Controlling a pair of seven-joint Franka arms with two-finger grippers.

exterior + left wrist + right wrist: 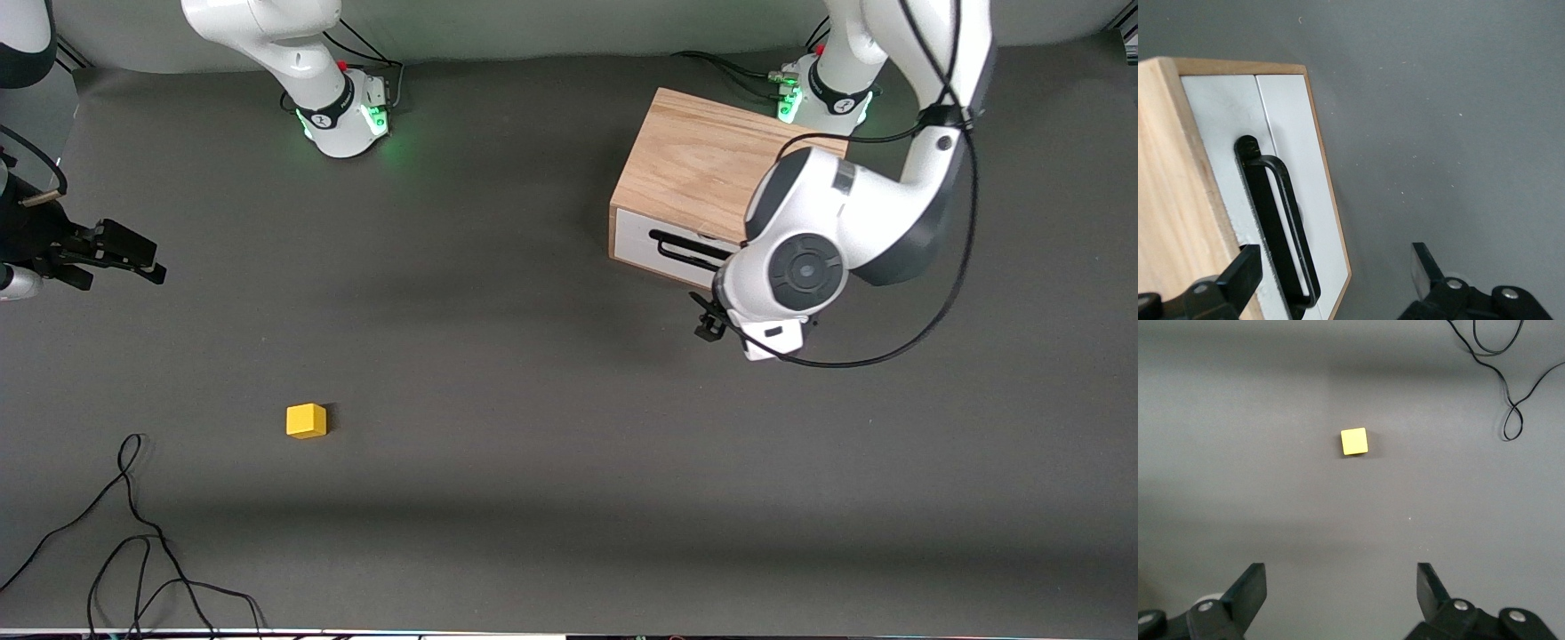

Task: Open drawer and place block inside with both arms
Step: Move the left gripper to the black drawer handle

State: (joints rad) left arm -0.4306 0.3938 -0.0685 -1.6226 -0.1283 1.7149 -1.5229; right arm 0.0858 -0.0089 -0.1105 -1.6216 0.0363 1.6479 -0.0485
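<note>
Left gripper (1331, 280): you're hovering it spread wide just before the shut drawer (662, 249), lining up on its wire handle (1278, 227) | right gripper (1338, 597): gaping, empty, waiting at 9 o'clock | block (306, 420): lying at 8 o'clock, untouched.

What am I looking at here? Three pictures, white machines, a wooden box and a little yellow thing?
Two robot arms stand at a grey table. The wide picture looks down from across the table; the other two come from cameras on each arm's wrist. The left gripper, two open black fingers, hangs in front of the drawer of a wooden cabinet, close to its black handle. The drawer is shut. The right gripper, also open, waits above the table; its camera sees the yellow block lying loose. A black cable lies nearby. Nothing is held.
</note>
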